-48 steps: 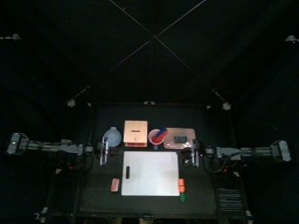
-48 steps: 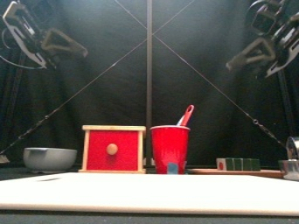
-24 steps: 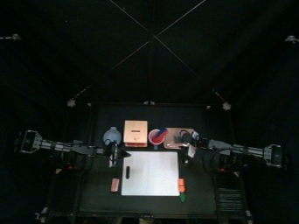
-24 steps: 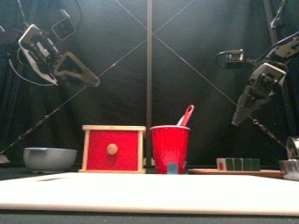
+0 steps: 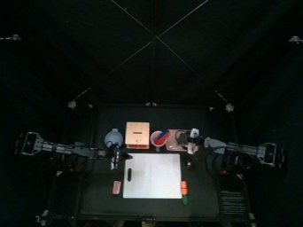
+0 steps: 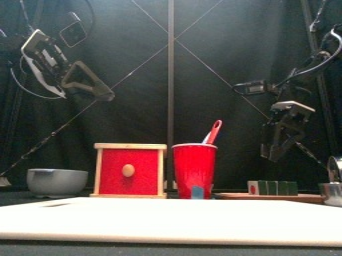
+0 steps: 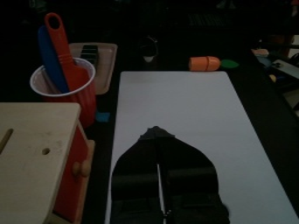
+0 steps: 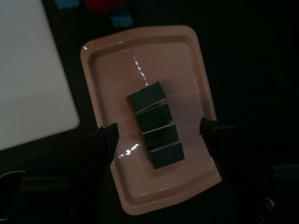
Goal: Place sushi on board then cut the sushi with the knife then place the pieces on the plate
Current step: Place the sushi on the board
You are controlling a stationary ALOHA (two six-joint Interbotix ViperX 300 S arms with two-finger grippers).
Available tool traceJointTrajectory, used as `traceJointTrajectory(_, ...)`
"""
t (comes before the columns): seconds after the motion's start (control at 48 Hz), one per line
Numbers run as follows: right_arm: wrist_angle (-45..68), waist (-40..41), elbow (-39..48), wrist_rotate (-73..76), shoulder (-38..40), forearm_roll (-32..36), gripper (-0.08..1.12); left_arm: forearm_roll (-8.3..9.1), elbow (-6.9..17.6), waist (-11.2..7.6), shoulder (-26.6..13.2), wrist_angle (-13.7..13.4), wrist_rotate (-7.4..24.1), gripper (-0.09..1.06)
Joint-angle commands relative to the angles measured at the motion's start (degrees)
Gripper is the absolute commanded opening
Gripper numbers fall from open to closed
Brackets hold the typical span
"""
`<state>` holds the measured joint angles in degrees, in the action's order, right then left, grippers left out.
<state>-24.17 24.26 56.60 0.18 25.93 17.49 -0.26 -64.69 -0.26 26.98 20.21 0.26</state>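
Right gripper has dropped, jaws spread over sushi roll on pink tray; red cup just beside. Left gripper closed, empty.

The left arm reaches in from the left and is held high. The left gripper has its jaws pressed together. The right arm reaches in from the right at a lower height. The right gripper points downward with its jaws spread wide.

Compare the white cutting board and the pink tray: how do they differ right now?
The white cutting board is bare; the pink tray holds the sushi roll. The board is larger and lies at the front middle; the tray lies behind it, toward the right. The tray has a raised rim; the board has none. Both lie flat.
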Motion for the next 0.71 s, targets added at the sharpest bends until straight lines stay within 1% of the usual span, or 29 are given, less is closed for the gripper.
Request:
traceJointTrajectory(0.021,0.26,1.14,-1.49,0.09,-1.93,1.14,1.02,-0.09,1.14,-0.09,0.0,0.62,-0.09,0.0)
traceJointTrajectory(0.125,0.44,1.85,-1.58,-2.11,-4.31,0.53,1.02,-0.09,1.14,-0.09,0.0,0.62,-0.09,0.0)
traceJointTrajectory(0.208,0.62,2.9,-1.93,-5.36,-6.24,-1.76,1.02,-0.09,1.05,-0.09,0.0,0.62,-0.09,0.0)
traceJointTrajectory(0.354,1.41,5.8,-2.72,-13.01,-9.23,-7.56,1.02,-0.09,0.97,-0.18,0.0,0.62,-0.26,0.0)
traceJointTrajectory(0.604,2.2,8.96,-3.16,-26.1,-12.83,-19.69,1.01,-0.09,0.79,-0.18,0.0,0.53,-0.35,0.0)
traceJointTrajectory(0.708,3.08,9.4,-2.81,-29.18,-14.24,-22.68,1.01,-0.18,0.62,-0.09,0.0,0.53,-0.35,0.0)
